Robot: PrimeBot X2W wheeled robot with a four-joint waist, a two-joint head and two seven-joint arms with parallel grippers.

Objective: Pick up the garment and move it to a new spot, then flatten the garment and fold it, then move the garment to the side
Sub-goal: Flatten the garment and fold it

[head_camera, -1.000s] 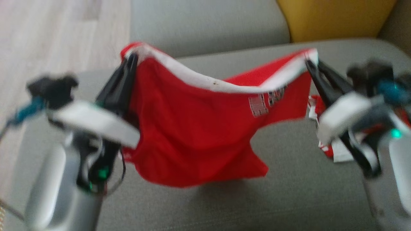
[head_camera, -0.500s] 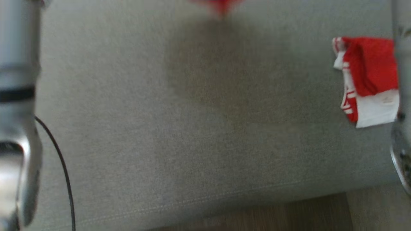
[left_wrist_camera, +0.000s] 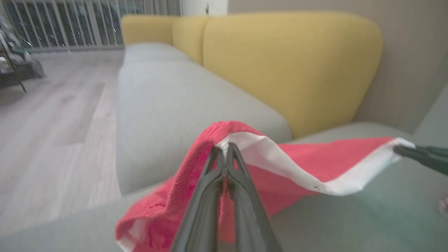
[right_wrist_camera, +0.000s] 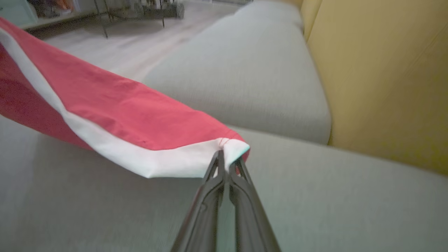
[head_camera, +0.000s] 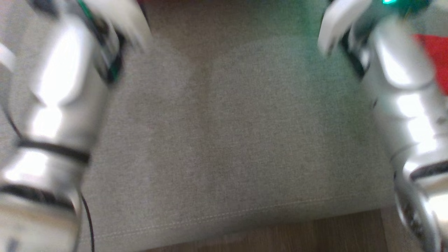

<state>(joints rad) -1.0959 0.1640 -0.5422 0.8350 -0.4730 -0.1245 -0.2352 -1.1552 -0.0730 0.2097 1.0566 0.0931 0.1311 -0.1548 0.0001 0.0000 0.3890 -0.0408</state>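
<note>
Soft daylight, heavy motion blur

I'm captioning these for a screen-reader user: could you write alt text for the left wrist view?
The left gripper, shut, pinches one corner of a red garment with a white band, which hangs above a grey sofa seat across to the right gripper at its other corner. Yellow back cushions and a pale wooden floor lie behind.

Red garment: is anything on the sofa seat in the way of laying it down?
Nothing visible. The left hand and right hand hold the garment by its white band over the grey seat cushion; another red cloth lies off to the right.
</note>
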